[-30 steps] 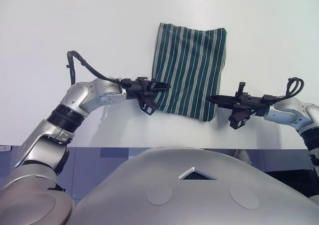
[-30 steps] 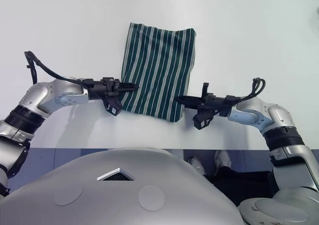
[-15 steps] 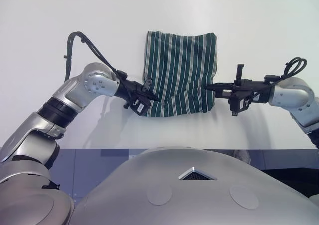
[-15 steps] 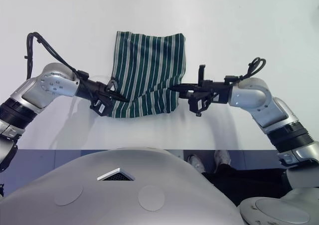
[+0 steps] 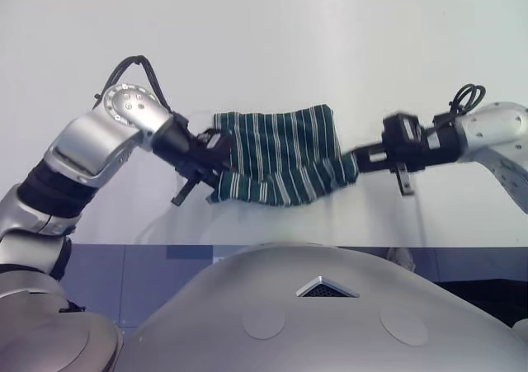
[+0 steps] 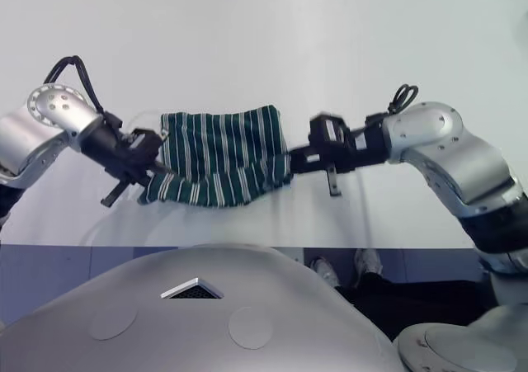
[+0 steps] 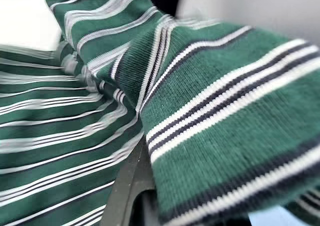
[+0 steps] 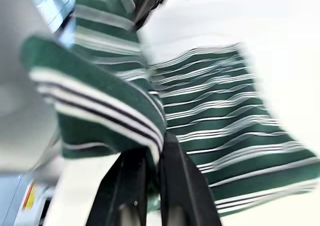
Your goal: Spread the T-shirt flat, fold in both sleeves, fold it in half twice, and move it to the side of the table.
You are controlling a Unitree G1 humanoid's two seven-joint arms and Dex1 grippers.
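While left and right jaws clench its corners, the T-shirt (image 5: 285, 145) is part-doubled, its gripped edge held above the table (image 5: 247, 42).

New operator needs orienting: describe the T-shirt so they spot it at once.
On the white table, look between the two arms. The T-shirt is the cloth pinched by the left gripper at one end and the right gripper at the other, dark green with thin white stripes.

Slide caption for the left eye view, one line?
Half-folded green white-striped knit T-shirt gripped at either end by the left pincer and the right pincer, over the white table.
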